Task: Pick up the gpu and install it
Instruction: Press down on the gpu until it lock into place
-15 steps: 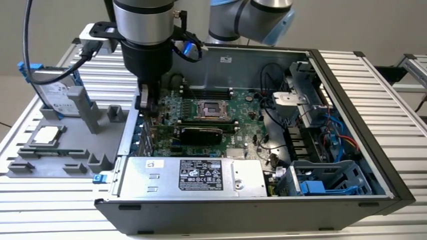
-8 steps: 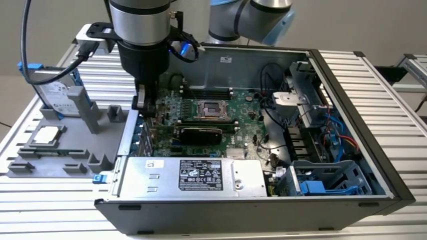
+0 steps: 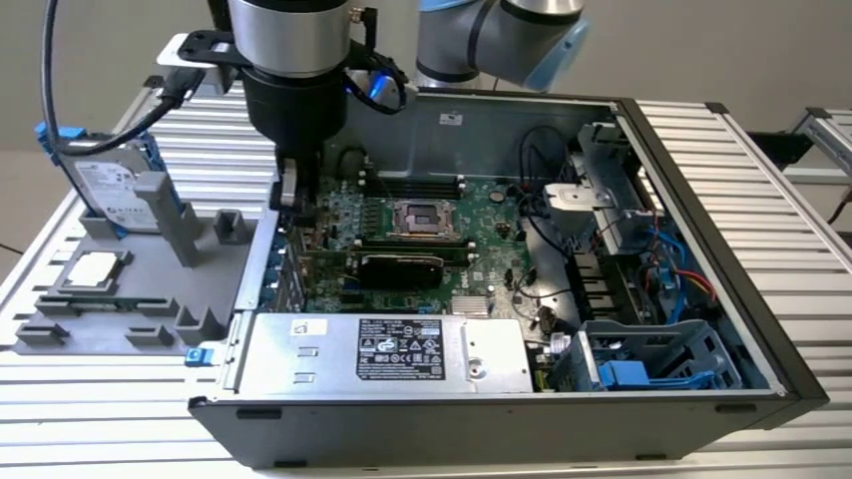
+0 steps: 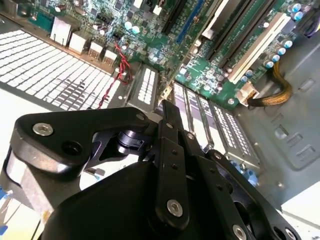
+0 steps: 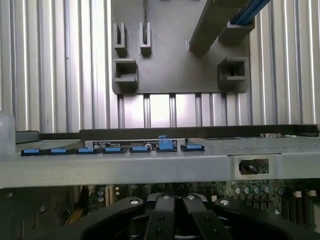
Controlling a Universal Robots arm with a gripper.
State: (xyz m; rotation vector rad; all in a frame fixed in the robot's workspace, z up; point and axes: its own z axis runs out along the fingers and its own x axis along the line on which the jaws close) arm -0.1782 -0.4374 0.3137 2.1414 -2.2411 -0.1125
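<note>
The gpu (image 3: 399, 265) stands on edge in a slot across the motherboard inside the open computer case, its black cooler facing the power supply and a green board edge along its top. My gripper (image 3: 294, 212) hangs just inside the case wall on the exterior view's left, a short way past the card's end and apart from it. Both wrist views show the black fingers pressed together with nothing between them; in the second wrist view the gripper (image 4: 165, 106) is over the silver perforated slot brackets (image 4: 147, 86). In the first wrist view the gripper (image 5: 173, 199) is just below the case's rear edge.
A grey fixture (image 3: 147, 254) outside the case holds a hard drive in a blue frame (image 3: 114, 190) and a square silver chip (image 3: 94, 269). Inside are the processor socket (image 3: 423, 216), the power supply (image 3: 386, 349), a drive cage (image 3: 652, 359) and cables. Blue clips (image 5: 161, 146) line the rear edge.
</note>
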